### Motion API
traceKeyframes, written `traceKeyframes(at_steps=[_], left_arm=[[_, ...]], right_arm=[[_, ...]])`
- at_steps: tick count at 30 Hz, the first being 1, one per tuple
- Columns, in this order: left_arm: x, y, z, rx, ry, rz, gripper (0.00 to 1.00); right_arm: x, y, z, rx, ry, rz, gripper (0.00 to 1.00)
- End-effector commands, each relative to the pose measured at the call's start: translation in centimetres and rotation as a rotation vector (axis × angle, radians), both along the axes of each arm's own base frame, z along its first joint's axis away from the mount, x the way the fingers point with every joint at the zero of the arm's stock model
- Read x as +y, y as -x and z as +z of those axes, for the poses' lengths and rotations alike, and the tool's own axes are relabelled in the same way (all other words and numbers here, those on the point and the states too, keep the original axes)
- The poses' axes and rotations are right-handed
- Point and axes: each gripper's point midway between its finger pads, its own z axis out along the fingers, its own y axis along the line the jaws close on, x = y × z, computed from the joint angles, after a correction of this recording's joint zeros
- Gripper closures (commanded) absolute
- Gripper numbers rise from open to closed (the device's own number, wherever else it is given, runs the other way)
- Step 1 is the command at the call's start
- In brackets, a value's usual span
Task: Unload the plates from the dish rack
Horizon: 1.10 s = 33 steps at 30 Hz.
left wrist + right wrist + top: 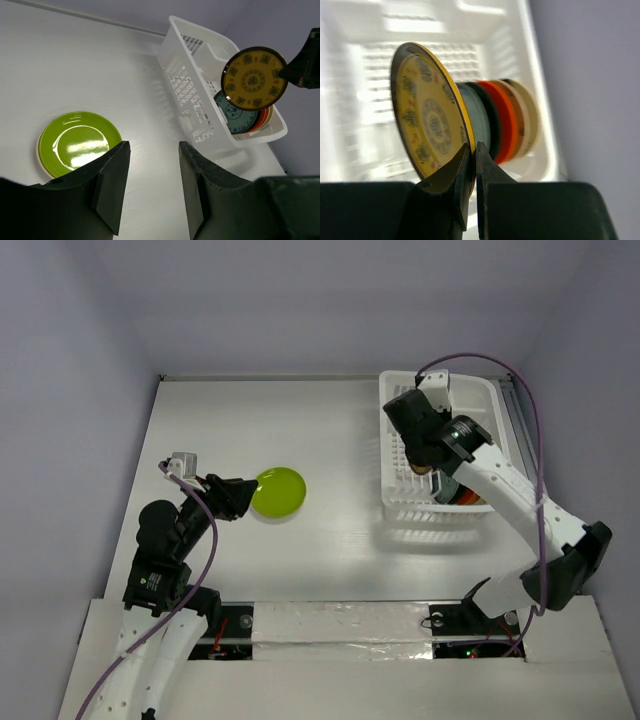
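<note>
My right gripper (474,147) is shut on the rim of a yellow patterned plate (427,115), held upright above the white dish rack (535,75). The left wrist view shows that plate (255,78) lifted over the rack (200,65). Standing on edge in the rack's near end are several more plates (235,117), teal, dark, red-orange and cream (505,120). A lime green plate (278,491) lies flat on the table, with a cream rim showing under it (39,150). My left gripper (152,145) hangs open and empty just beside the green plate (80,141).
The rack (440,502) sits at the table's right side, close to the right wall (590,390). White table surface (330,440) stretches between the green plate and the rack. The right arm (510,490) reaches over the rack's near wall.
</note>
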Motion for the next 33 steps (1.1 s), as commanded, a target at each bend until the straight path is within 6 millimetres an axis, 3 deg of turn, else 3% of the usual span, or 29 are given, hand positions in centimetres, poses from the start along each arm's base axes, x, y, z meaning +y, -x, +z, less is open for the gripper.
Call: traceKeyframes(at_steps=[1, 2, 3, 4, 5, 6, 7, 8, 10, 12, 13, 14, 16, 17, 20, 21, 25, 27, 33], left_arm=[[-0.2, 0.0, 1.3, -0.045, 0.013, -0.005, 0.59], [-0.1, 0.0, 1.4, -0.049, 0.012, -0.003, 0.59], [-0.1, 0.0, 1.4, -0.048, 0.010, -0.002, 0.60], [0.1, -0.2, 1.4, -0.047, 0.010, 0.009, 0.61], [0.2, -0.2, 1.2, -0.044, 0.009, 0.012, 0.62], [0.2, -0.2, 1.3, -0.046, 0.009, 0.014, 0.66], [0.2, -0.3, 1.3, -0.046, 0.008, 0.017, 0.69], [0.3, -0.4, 1.2, -0.041, 0.007, 0.024, 0.73], [0.6, -0.6, 1.1, -0.036, 0.007, 0.041, 0.88], [0.7, -0.7, 1.0, -0.031, 0.007, 0.047, 0.97], [0.7, -0.7, 1.0, -0.031, 0.007, 0.049, 0.98], [0.8, -0.7, 1.0, -0.030, 0.007, 0.050, 0.98], [0.7, -0.7, 0.9, -0.026, 0.007, 0.049, 0.98], [0.7, -0.7, 0.9, -0.028, 0.006, 0.049, 0.98], [0.6, -0.8, 0.7, -0.020, 0.006, 0.044, 0.90], [0.6, -0.8, 0.7, -0.021, 0.005, 0.041, 0.85], [0.5, -0.7, 0.8, -0.023, 0.006, 0.032, 0.66], [0.3, -0.7, 0.9, -0.027, 0.006, 0.023, 0.58], [0.3, -0.7, 0.8, -0.024, 0.005, 0.020, 0.55]], right_arm=[[5.2, -0.3, 4.4, -0.199, -0.278, 0.166, 1.00], [6.9, -0.5, 4.6, -0.218, -0.346, 0.233, 1.00], [9.1, -0.2, 3.4, -0.201, -0.404, 0.309, 1.00], [12.4, -0.6, 5.0, -0.256, -0.560, 0.428, 1.00], [14.6, -0.5, 5.0, -0.264, -0.630, 0.498, 1.00], [16.3, -0.3, 3.9, -0.244, -0.700, 0.542, 1.00], [19.6, -0.4, 4.1, -0.235, -0.796, 0.641, 1.00], [21.0, -0.5, 3.5, -0.214, -0.842, 0.661, 1.00], [25.1, -1.0, 1.6, -0.155, -0.892, 0.715, 1.00], [27.4, -1.4, 0.3, -0.126, -0.926, 0.723, 1.00], [28.8, -1.5, 0.1, -0.120, -0.956, 0.741, 1.00], [30.1, -2.2, -1.8, -0.085, -0.966, 0.734, 1.00], [32.1, -2.6, -2.4, -0.073, -1.043, 0.752, 1.00], [33.2, -2.6, -4.0, -0.031, -1.077, 0.745, 1.00], [34.9, -2.5, -6.3, 0.026, -1.103, 0.745, 1.00], [35.2, -2.7, -8.0, 0.055, -1.098, 0.723, 1.00], [35.2, -2.6, -11.8, 0.120, -1.085, 0.669, 0.96], [35.1, -2.8, -12.5, 0.115, -1.086, 0.654, 0.92], [34.5, -1.7, -16.5, 0.213, -1.042, 0.622, 0.73]])
